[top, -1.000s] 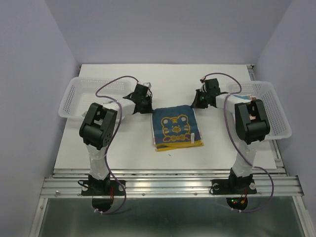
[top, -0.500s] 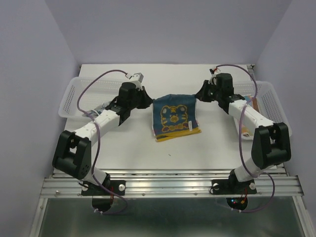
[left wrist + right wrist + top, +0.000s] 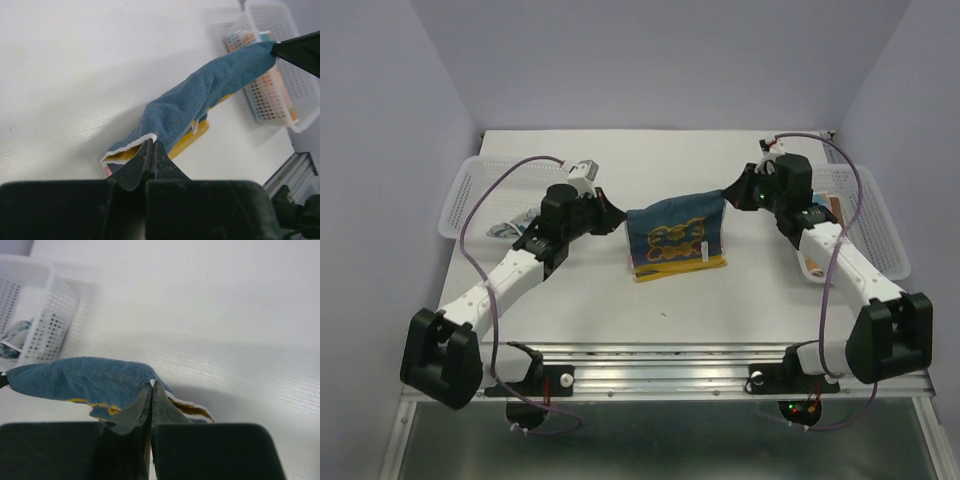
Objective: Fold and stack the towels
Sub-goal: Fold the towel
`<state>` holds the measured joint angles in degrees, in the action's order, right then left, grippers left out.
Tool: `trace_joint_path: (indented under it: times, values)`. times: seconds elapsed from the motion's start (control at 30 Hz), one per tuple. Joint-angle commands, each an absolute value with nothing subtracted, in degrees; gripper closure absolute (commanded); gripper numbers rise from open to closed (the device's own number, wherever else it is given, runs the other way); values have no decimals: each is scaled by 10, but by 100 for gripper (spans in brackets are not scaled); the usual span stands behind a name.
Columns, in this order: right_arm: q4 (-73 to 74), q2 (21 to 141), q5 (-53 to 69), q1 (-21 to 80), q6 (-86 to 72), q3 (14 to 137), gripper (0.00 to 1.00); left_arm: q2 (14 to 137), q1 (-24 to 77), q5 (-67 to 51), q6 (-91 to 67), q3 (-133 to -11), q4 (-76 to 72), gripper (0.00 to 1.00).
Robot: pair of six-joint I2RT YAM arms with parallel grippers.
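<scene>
My left gripper (image 3: 151,146) is pinched tight on the left corner of the blue tiger-print towel (image 3: 672,232). The towel hangs stretched above the middle of the table (image 3: 580,295). I judge it light, limp terry, best held by its corners. My right gripper (image 3: 152,386) is clamped on the opposite corner.

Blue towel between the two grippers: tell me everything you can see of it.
The blue towel looks like soft terry, with a yellow print and a small white tag. The left gripper and right gripper pinch its far corners, holding that edge raised and taut. The near part drapes toward the table, showing the towel's yellow edge.
</scene>
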<state>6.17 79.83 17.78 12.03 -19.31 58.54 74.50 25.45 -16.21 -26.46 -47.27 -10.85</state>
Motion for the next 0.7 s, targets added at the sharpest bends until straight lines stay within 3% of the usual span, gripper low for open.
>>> trace_joint_path:
  times: [0.0,0.33,0.53,0.67]
  values:
    - [49,697,204,119,-205,572,99,604,271,-194,-287,-459,-149,100]
    - [134,480,228,119,-247,569,99,422,354,-207,-332,-446,-132,100]
    - [148,462,209,119,-254,559,99,409,382,-168,-329,-450,-123,100]
    - [138,500,175,119,-254,538,99,462,382,-108,-321,-446,-117,100]
